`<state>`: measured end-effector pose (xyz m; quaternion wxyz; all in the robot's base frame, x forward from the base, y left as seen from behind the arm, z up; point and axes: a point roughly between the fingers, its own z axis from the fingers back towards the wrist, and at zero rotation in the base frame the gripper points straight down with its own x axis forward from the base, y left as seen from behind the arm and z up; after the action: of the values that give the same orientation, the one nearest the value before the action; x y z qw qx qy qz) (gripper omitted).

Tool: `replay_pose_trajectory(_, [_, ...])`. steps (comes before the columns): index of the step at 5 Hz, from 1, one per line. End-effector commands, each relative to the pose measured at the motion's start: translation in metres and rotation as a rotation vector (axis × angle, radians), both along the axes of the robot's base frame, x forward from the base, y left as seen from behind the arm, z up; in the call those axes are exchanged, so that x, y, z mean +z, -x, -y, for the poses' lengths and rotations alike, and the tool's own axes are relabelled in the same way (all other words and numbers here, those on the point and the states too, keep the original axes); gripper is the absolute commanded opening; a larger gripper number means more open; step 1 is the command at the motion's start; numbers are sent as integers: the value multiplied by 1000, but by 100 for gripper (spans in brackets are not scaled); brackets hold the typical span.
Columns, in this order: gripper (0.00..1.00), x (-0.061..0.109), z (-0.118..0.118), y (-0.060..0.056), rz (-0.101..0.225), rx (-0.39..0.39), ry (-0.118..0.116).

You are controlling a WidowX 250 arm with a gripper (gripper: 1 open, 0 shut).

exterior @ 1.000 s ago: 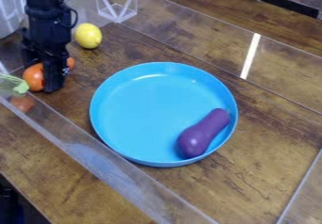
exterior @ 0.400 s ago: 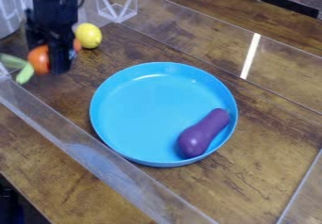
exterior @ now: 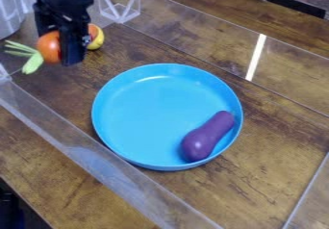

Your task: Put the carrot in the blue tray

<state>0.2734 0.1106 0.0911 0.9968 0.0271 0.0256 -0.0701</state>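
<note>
Black robot gripper [exterior: 62, 46], pointing down at ten o'clock from the large round bright-blue plastic tray [exterior: 154, 108], jaws closed partway around the small orange toy carrot [exterior: 46, 48] with green leafy top, carried clear of the wooden table [exterior: 270, 89]. Yellow toy lemon [exterior: 92, 38] just behind the gripper. Purple toy eggplant [exterior: 209, 135] lies inside the tray at four o'clock.

carrot [exterior: 44, 48]: 1 | blue tray [exterior: 135, 98]: 1 | eggplant [exterior: 209, 135]: 1 | lemon [exterior: 92, 39]: 1
</note>
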Motion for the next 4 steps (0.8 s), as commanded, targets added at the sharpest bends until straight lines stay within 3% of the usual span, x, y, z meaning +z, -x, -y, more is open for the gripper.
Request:
replay_pose_trajectory(1, [0, 28, 26, -3, 89, -74, -16])
replay_pose_trajectory(2, [0, 31, 48, -2, 102, -129, 1])
replay_pose_trajectory(4, [0, 35, 84, -2, 116, -206, 8])
